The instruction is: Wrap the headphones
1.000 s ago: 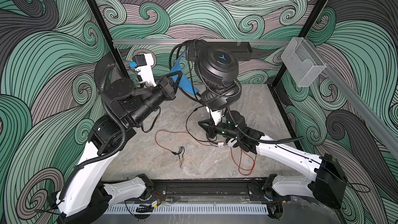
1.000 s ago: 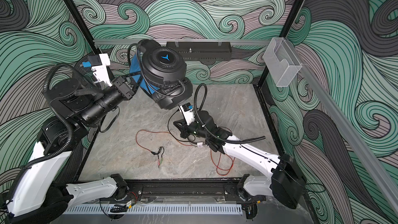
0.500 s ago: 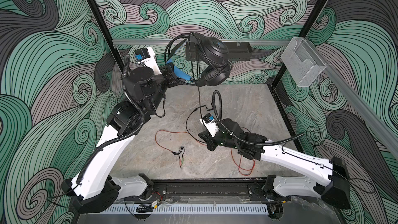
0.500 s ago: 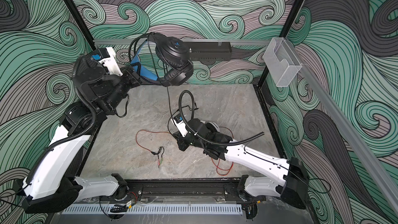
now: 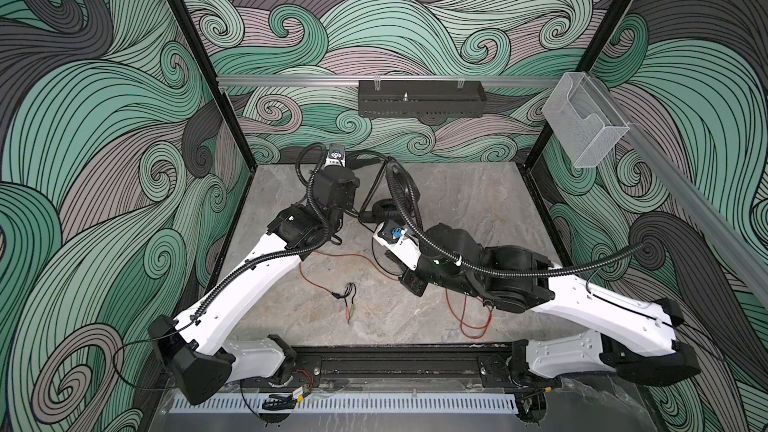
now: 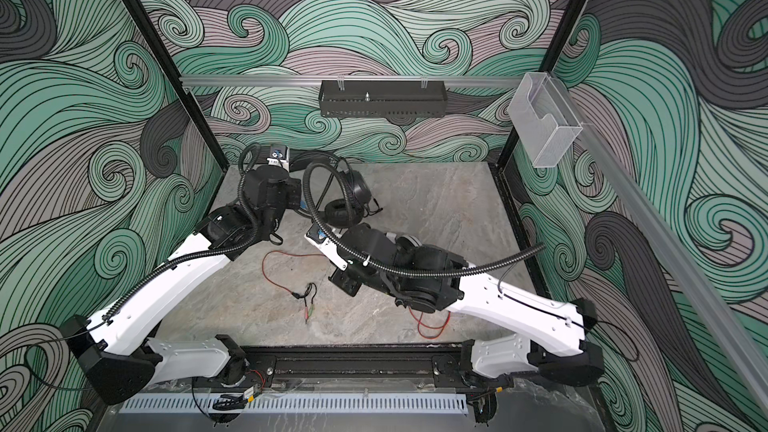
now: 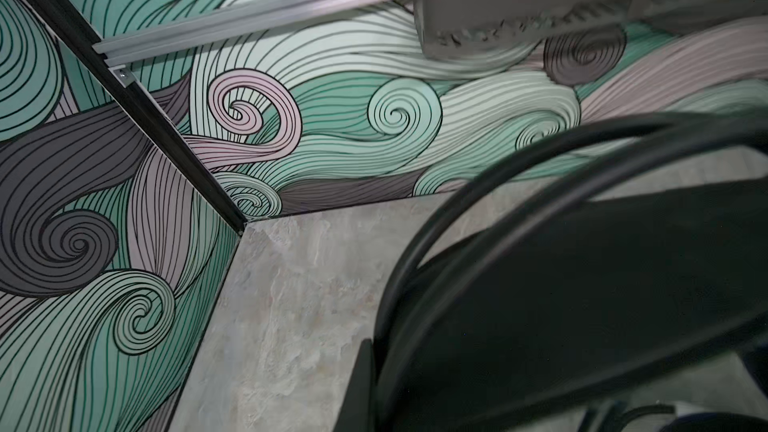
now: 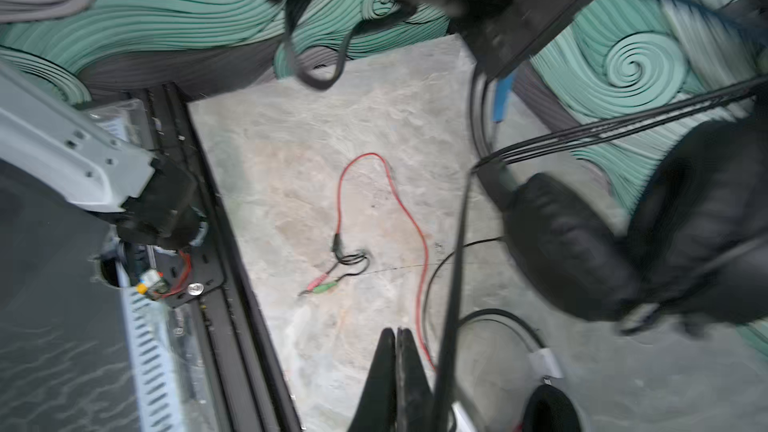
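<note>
The black headphones (image 5: 384, 207) (image 6: 338, 211) sit well above the table at the back centre, one ear cushion facing up. My left gripper (image 6: 296, 197) is shut on their headband (image 7: 582, 284), which fills much of the left wrist view; only one finger (image 7: 360, 388) shows there. Their black cable (image 8: 453, 284) runs taut past my right gripper (image 8: 397, 331) (image 5: 413, 284), which is shut with nothing visible between its fingers. The white headphones (image 8: 544, 361) lie mostly hidden under my right arm. Their red cable (image 5: 332, 255) snakes across the table to the plugs (image 5: 349, 299).
A black tray (image 5: 419, 97) hangs on the back rail, and a clear plastic holder (image 5: 584, 122) is on the right wall. More red cable loops (image 5: 471, 326) lie near the front rail (image 5: 395, 363). The back left corner post (image 7: 166, 130) stands close to my left gripper.
My left arm has brought the black headphones down from near the back rail, still well above the table. My right arm has shifted slightly and risen. Both grippers stayed shut.
</note>
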Available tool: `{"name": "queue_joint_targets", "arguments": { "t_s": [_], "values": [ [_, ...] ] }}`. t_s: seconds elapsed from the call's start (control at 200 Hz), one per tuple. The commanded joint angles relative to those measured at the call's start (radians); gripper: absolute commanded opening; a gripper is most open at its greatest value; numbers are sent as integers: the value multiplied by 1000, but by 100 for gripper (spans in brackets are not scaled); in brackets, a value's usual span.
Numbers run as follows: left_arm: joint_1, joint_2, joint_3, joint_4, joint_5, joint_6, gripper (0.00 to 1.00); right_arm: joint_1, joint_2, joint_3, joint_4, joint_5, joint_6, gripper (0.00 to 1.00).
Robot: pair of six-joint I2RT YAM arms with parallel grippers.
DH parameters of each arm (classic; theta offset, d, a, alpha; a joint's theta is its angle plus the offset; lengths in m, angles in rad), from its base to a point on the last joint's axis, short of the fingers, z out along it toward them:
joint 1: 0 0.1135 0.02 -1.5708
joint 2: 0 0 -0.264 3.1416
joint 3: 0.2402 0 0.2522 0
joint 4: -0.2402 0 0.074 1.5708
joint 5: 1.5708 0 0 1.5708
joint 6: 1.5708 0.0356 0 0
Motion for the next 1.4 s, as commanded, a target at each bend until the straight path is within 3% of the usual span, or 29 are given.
{"name": "queue_joint_targets", "arguments": {
  "t_s": [0.0, 0.17, 0.295, 0.48, 0.771, 1.056, 1.396],
  "values": [
    [2, -89, -54, 6, -52, 70, 0, -12, 31, 138, -169, 151, -144, 0],
    [-13, -198, -132, -100, 116, 131, 0, -117, 96, 276, -231, 159, -266, 0],
    [-18, -247, -140, -215, 333, 146, 0, -151, 154, 335, -236, 200, -362, 0],
    [-18, -316, -112, -332, 551, 127, 0, -210, 221, 412, -236, 186, -392, 0],
    [-18, -383, -45, -380, 574, 22, 0, -343, 124, 258, -108, 27, -286, 2],
    [-18, -392, 15, -350, 722, -36, 0, -415, 35, 84, 59, -128, -205, 16],
    [-18, -356, 169, -264, 786, -176, 0, -496, -150, -296, 512, -370, -75, 28]
  ]
}}
